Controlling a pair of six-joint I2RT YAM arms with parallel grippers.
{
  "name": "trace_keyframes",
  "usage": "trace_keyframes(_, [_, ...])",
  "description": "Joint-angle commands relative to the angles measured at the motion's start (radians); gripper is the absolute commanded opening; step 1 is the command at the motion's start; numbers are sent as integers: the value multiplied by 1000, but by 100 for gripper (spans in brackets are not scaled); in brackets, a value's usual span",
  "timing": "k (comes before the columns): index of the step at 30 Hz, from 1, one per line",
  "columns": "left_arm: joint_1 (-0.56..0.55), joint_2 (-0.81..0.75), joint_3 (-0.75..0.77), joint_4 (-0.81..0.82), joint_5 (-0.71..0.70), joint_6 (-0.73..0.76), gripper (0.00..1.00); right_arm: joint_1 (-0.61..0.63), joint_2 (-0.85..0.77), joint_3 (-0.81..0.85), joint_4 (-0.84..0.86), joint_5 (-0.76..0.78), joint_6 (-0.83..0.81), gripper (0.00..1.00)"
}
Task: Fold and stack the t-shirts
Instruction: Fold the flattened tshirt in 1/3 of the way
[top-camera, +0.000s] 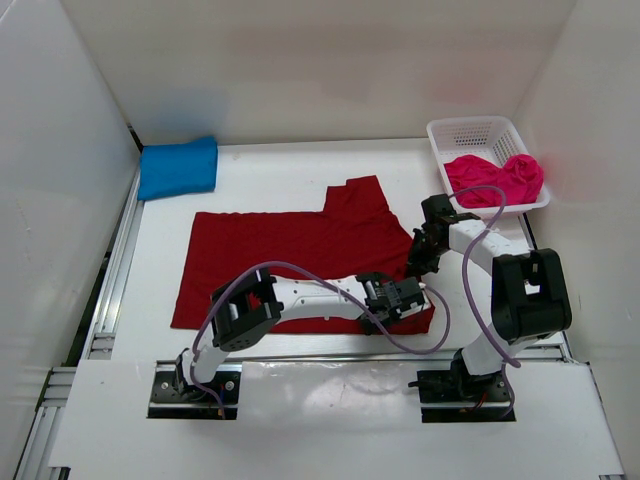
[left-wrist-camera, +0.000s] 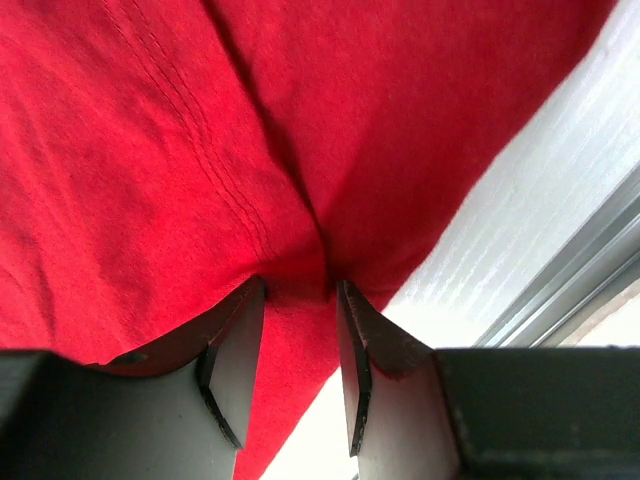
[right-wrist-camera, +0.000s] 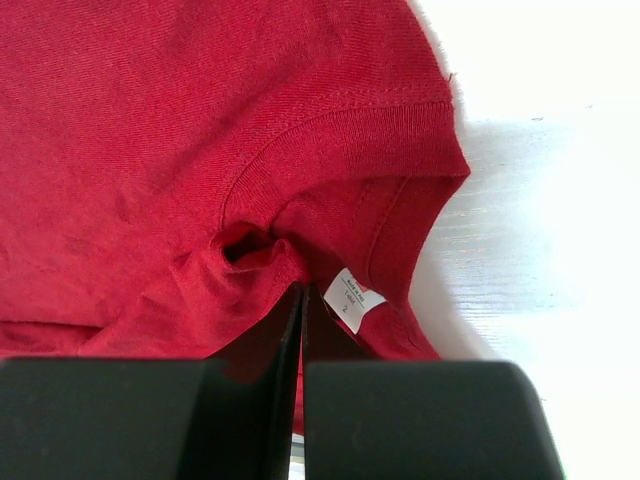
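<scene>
Closest in are the two arm bases at the near edge of the tabletop (top-camera: 270, 170), and both arms reach forward onto the red t-shirt (top-camera: 280, 250). It lies spread flat across the middle, with one sleeve (top-camera: 355, 195) sticking out toward the far edge. The left gripper (top-camera: 395, 297) is down on the shirt's near right corner, close to the near edge. On its wrist cam the left gripper (left-wrist-camera: 300, 290) has its jaws part way apart with a puckered ridge of the red t-shirt (left-wrist-camera: 150, 150) running right into the gap. I honestly can't tell if it has a real bite on the cloth or is just straddling it. Bare tabletop (left-wrist-camera: 520, 230) and a metal rail (left-wrist-camera: 580, 270) show just past the hem there. The right gripper (top-camera: 420, 255) sits at the shirt's right side, a bit farther from the near edge. Up close the right gripper (right-wrist-camera: 302, 290) has its jaws squeezed together on a bunched fold of the red t-shirt (right-wrist-camera: 130, 130), right at the collar (right-wrist-camera: 340, 125) and just beside the little white size label (right-wrist-camera: 354, 297). White tabletop (right-wrist-camera: 540, 200) shows beyond the neckline. The blue t-shirt (top-camera: 178, 167) is folded up in the far left corner. The pink t-shirt (top-camera: 495, 178) is crumpled inside the white basket (top-camera: 470, 130) at the far right corner, close beside the right arm.
</scene>
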Motion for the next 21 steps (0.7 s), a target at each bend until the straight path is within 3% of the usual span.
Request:
trace_keyframes(1, [15,-16,41,16,5,-1,46,2,-32,-7,1,2,-14,0])
trace_keyframes(10, [15,-26,19,16,5,-1,43,2,-32,-7,1,11,-23,0])
trace_keyframes(13, [15,-26,-6,16,5,-1,33,2,-32,-7,1,11,-23,0])
trace_keyframes(15, [15,-26,-15,16,5,-1,10,2,-32,-7,-8,11,-23,0])
trace_keyframes(21, [68,-47,-5,16,-4,-1,10,2,-42,48,-40,29,-32,0])
